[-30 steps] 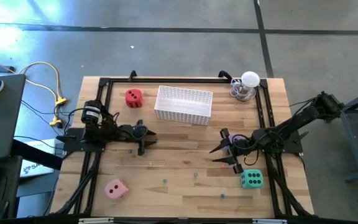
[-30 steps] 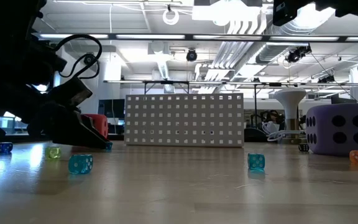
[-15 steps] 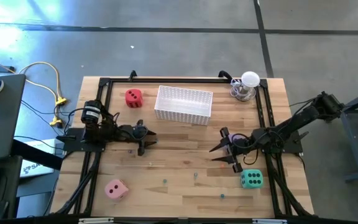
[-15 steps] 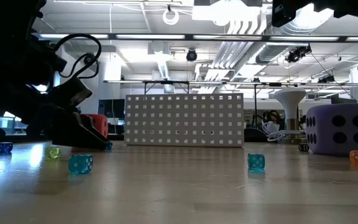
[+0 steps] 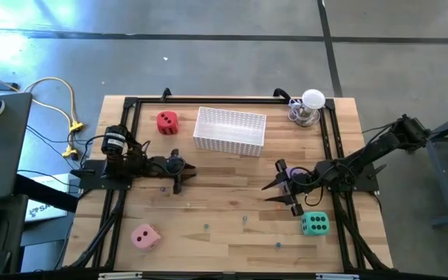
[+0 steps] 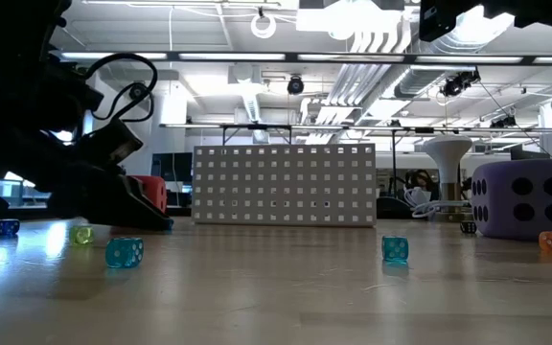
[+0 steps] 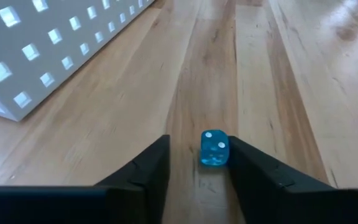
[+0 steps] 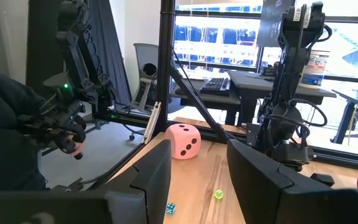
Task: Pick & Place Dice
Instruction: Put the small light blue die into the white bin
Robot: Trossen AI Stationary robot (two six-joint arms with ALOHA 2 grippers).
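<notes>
- Wooden plank bench (image 5: pixel 224 241) inside a black frame; grey floor around it, office room with desks behind.
- Left gripper (image 5: pixel 183 173) low over the bench's left-centre. Its jaws stand a little apart, with a small translucent blue die (image 7: pixel 214 149) between the tips, close against one finger; contact on both sides cannot be confirmed.
- Right gripper (image 5: pixel 278 189) raised at right-centre, jaws apart, nothing between them.
- Red soft cube die (image 5: pixel 167 121) near the back-left, just beside the white perforated rectangular basket (image 5: pixel 229 130); well apart from the left jaws.
- Pink soft cube die (image 5: pixel 145 236) near the front-left edge.
- Green soft cube die (image 5: pixel 314 225) near the front-right, well below the right jaws, not touching.
- Purple soft cube die (image 6: pixel 527 198) shows partly in the high view and in the low view, at its right edge.
- Open bench between the two grippers and toward the front; a few more small dice (image 6: pixel 395 249) scattered there.
- White-topped lamp-like object (image 5: pixel 309 107) at the back-right corner.
</notes>
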